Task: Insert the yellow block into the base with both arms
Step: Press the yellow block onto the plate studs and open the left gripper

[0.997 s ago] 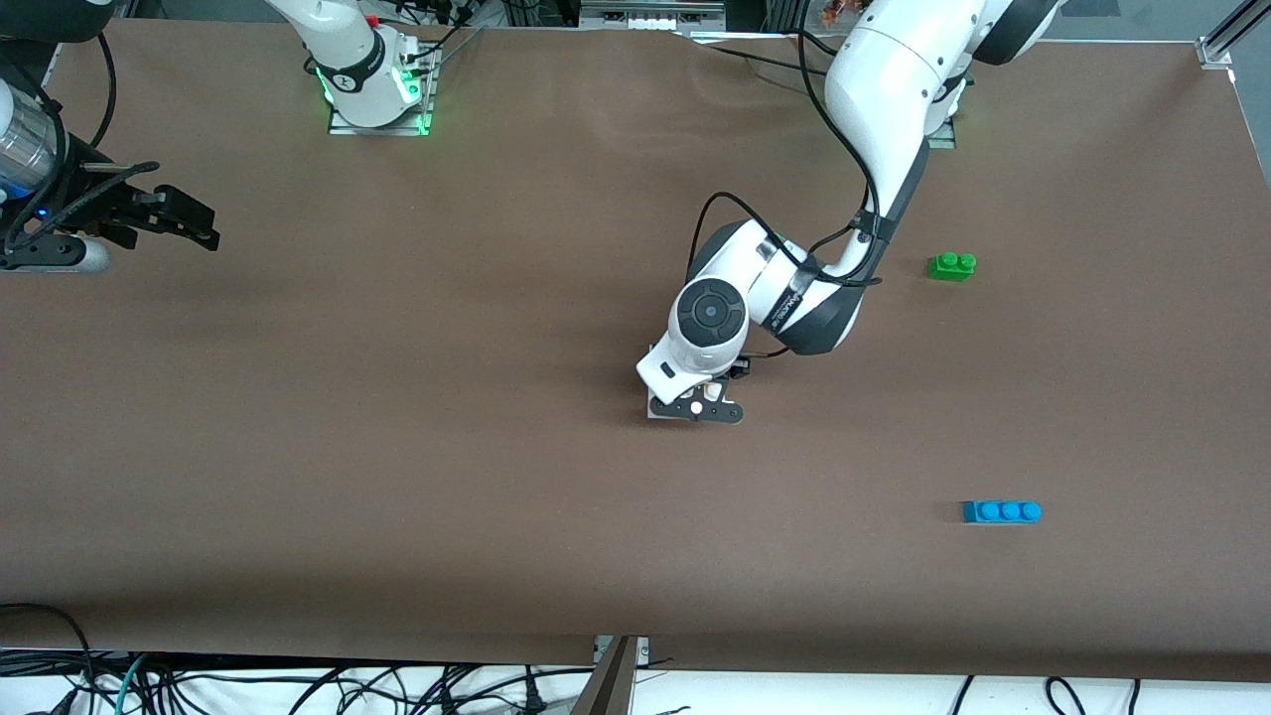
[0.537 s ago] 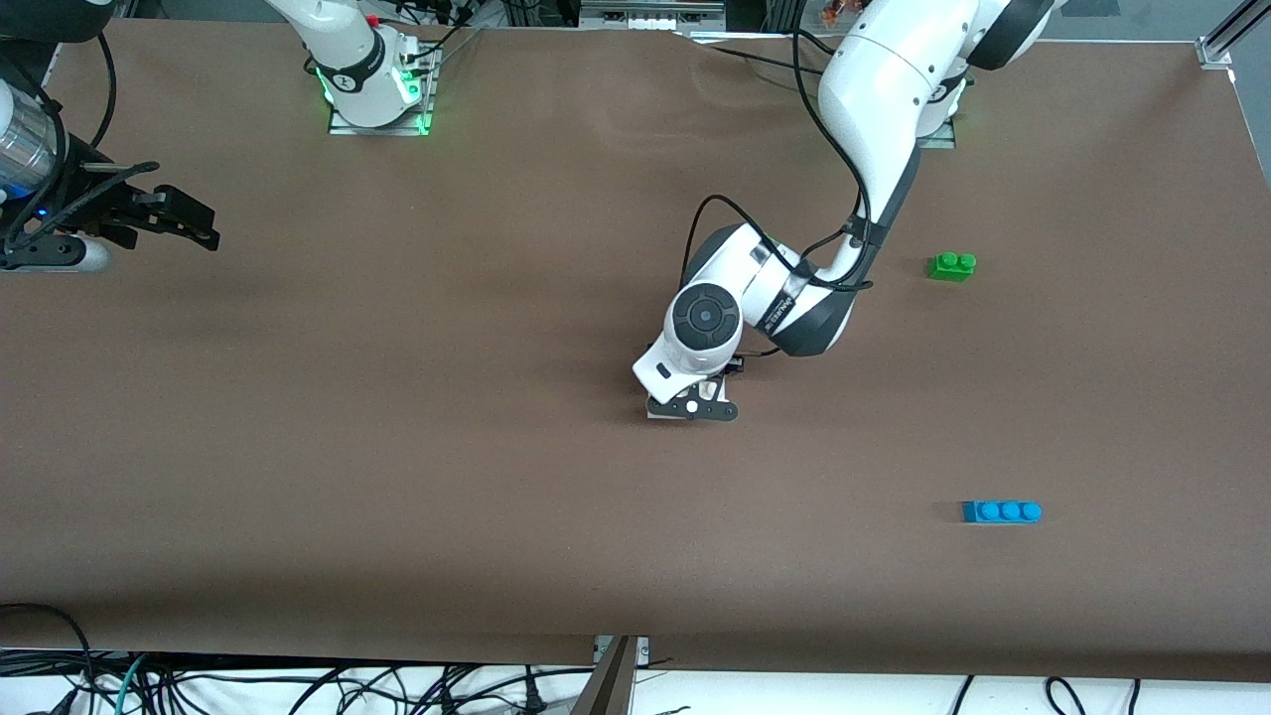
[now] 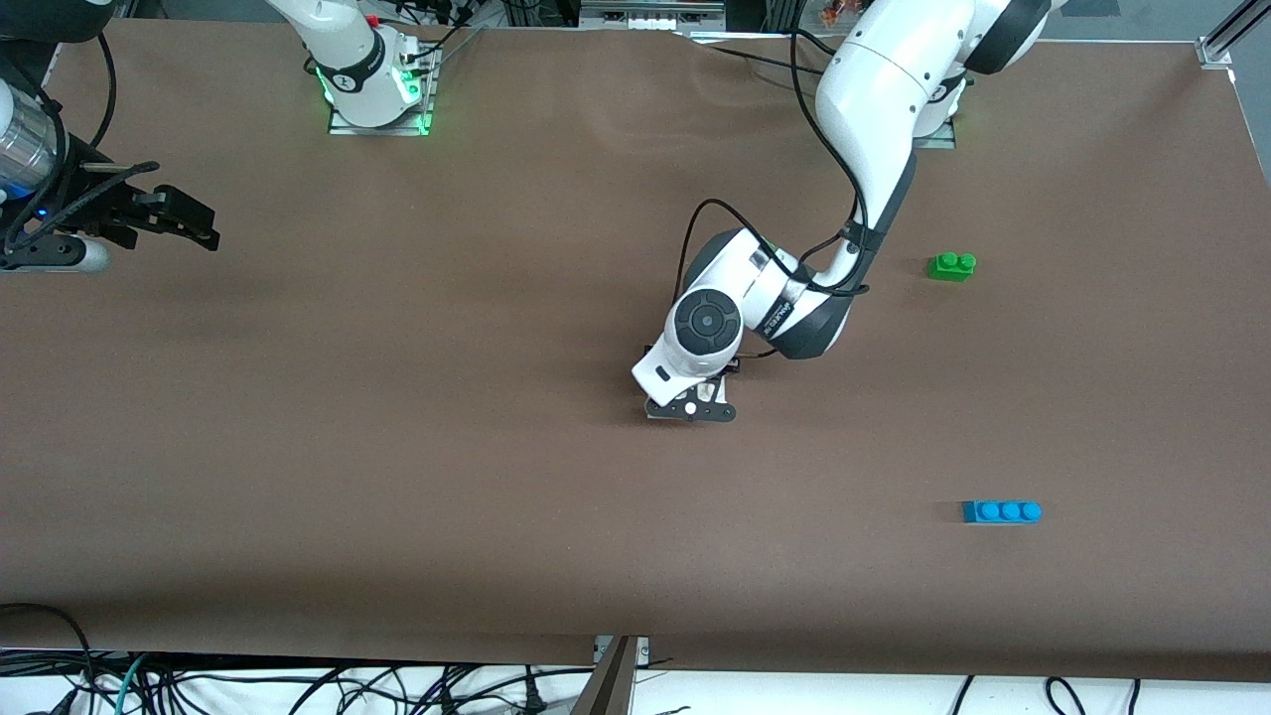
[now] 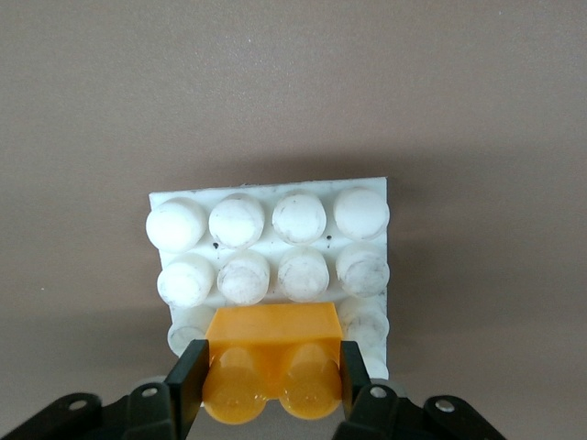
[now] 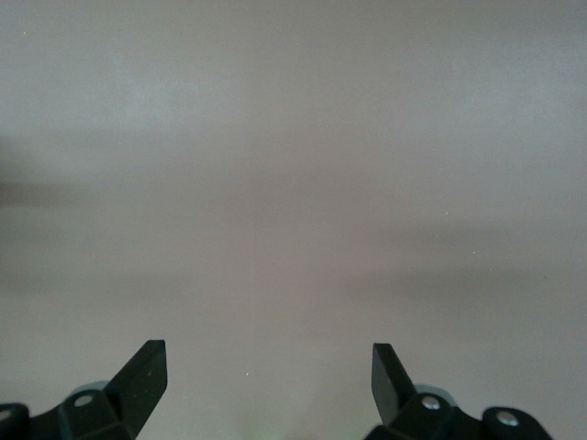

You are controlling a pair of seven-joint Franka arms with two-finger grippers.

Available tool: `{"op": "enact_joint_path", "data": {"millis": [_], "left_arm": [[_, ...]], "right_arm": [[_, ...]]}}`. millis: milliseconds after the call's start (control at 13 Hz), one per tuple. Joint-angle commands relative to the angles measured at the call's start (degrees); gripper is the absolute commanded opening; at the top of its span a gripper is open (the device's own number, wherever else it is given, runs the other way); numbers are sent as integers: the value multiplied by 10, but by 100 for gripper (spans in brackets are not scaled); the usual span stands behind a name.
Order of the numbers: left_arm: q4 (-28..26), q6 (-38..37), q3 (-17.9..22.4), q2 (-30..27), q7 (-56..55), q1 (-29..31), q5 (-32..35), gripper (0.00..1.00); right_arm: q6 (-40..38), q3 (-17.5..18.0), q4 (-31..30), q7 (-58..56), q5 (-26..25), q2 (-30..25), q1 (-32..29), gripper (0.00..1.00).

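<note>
My left gripper (image 4: 271, 387) is shut on the yellow block (image 4: 271, 357), a small two-stud brick. It holds the block low over one edge of the white studded base (image 4: 266, 247); I cannot tell whether they touch. In the front view the left gripper (image 3: 692, 402) is at mid-table and its wrist hides nearly all of the base, of which only an edge (image 3: 650, 412) shows, and all of the yellow block. My right gripper (image 3: 184, 223) is open and empty, waiting at the right arm's end of the table. The right wrist view shows only bare table between its fingers (image 5: 147, 371).
A green two-stud brick (image 3: 951, 265) lies toward the left arm's end of the table. A blue three-stud brick (image 3: 1001, 511) lies nearer to the front camera than the green one. Black cables hang along the left arm (image 3: 854, 119).
The left arm's wrist and gripper shifted slightly toward the right arm's end over the base. The right arm has not moved.
</note>
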Motion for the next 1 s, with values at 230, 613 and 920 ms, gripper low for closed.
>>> {"op": "enact_joint_path", "data": {"millis": [230, 613, 920], "left_arm": [[11, 4, 9, 16, 2, -6, -4, 39], [11, 3, 9, 15, 6, -5, -4, 100], [12, -1, 9, 7, 3, -3, -4, 100]], "right_arm": [[-1, 2, 4, 7, -5, 0, -3, 99], [-2, 2, 4, 7, -5, 0, -3, 99], [-3, 2, 3, 7, -5, 1, -3, 99]]}}
